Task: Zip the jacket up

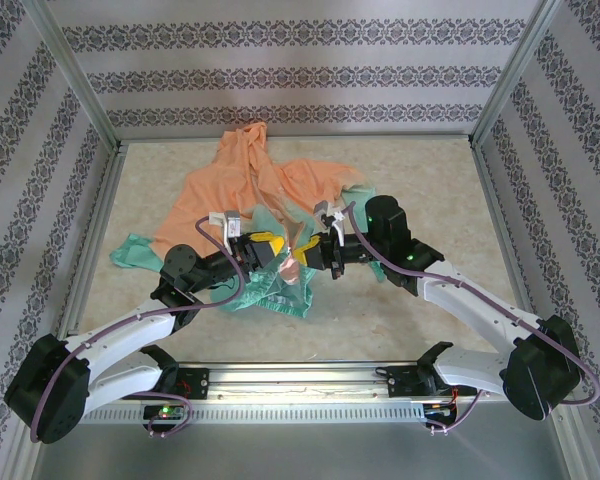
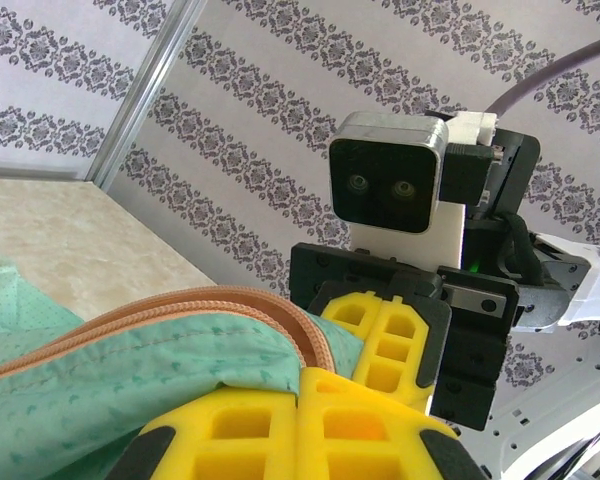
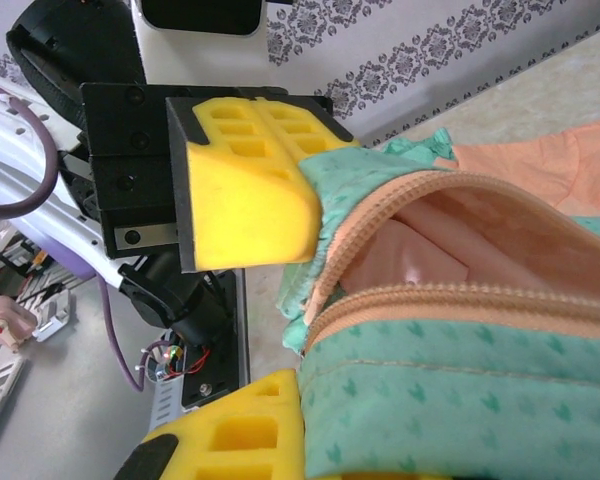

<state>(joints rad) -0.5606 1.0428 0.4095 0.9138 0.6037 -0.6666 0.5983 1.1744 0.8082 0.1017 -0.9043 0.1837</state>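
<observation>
The jacket [image 1: 250, 185] lies crumpled on the table, its orange hood far and its mint green hem [image 1: 270, 290] near. Both grippers meet above the hem at the middle. My left gripper [image 1: 268, 245] is shut on the green front edge [image 2: 130, 370], with the orange zipper teeth [image 2: 280, 315] curving over its closed yellow fingers [image 2: 230, 425]. My right gripper [image 1: 312, 255] faces it, a finger's width away, shut on the other green edge [image 3: 460, 400] beside its zipper teeth [image 3: 460, 300]. The pink lining [image 3: 450, 240] shows between the two edges. The zipper slider is hidden.
The beige table [image 1: 430, 200] has bare room right of the jacket and along the front. Metal frame posts [image 1: 75, 75] and patterned walls close in three sides. A rail [image 1: 300, 385] with the arm bases runs along the near edge.
</observation>
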